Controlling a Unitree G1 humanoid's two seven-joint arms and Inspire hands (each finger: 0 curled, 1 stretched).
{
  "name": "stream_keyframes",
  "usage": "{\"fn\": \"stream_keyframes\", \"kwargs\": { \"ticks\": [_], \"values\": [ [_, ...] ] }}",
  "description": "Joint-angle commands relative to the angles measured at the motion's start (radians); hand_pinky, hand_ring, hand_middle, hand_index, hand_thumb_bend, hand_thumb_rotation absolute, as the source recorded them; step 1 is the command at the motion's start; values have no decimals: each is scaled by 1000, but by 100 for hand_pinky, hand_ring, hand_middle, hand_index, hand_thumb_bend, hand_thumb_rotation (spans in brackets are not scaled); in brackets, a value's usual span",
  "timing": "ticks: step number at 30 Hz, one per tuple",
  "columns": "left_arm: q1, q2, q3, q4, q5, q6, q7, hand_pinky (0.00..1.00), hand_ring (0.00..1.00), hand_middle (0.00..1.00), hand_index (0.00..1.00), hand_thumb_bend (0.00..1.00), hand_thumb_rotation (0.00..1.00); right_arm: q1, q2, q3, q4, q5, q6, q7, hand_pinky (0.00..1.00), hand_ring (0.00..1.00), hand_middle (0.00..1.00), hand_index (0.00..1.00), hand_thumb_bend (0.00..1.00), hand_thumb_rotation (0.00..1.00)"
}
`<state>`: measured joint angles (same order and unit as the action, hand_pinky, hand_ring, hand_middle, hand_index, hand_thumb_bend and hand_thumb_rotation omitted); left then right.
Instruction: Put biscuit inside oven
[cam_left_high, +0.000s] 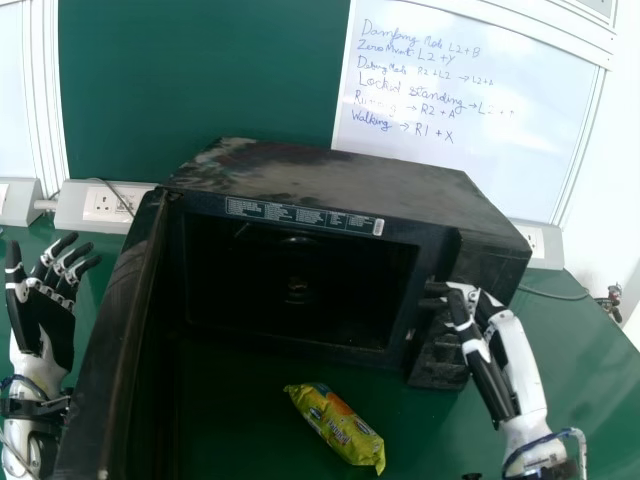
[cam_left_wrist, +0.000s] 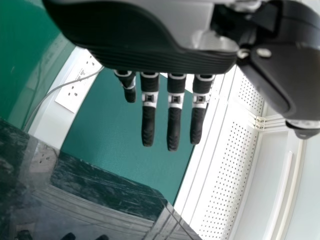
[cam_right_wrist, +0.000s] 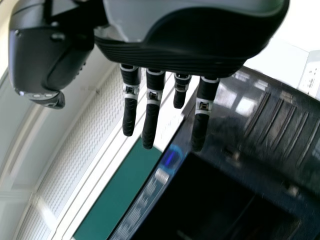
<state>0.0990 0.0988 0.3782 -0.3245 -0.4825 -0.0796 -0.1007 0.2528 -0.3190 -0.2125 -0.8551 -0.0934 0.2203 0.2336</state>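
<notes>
Yellow-green crinkled biscuit packet (cam_left_high: 338, 430) lying aslant on the green table (cam_left_high: 585, 365), outside and in front of the black box-shaped oven (cam_left_high: 330, 180), whose dark flat door (cam_left_high: 112, 335) stands open on the left. Right hand (cam_left_high: 472, 318) at the oven's right front, fingers extended, grasping nothing; contact with the oven can't be told. Farther out, black-and-white left hand (cam_left_high: 45, 305) beyond the door's outer side, palm empty, fingers loosely spread.
</notes>
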Motion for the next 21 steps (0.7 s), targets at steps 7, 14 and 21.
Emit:
{"fn": "stream_keyframes", "kwargs": {
  "ticks": [7,14,21],
  "values": [
    [-14,-4,2,13,-1,-21,-11,69,68,69,72,69,54,-41,-105,48,-81,-74,126,81,61,66,70,73,80,39],
    [-16,-4,2,3,-1,-17,-7,69,67,69,71,68,55,-81,-249,108,-187,-218,268,199,68,77,80,83,84,52],
    [-18,-6,-5,-9,4,-10,2,68,67,68,71,67,57,-112,-242,136,-192,-334,248,304,74,84,86,89,87,48]
  ]
}}
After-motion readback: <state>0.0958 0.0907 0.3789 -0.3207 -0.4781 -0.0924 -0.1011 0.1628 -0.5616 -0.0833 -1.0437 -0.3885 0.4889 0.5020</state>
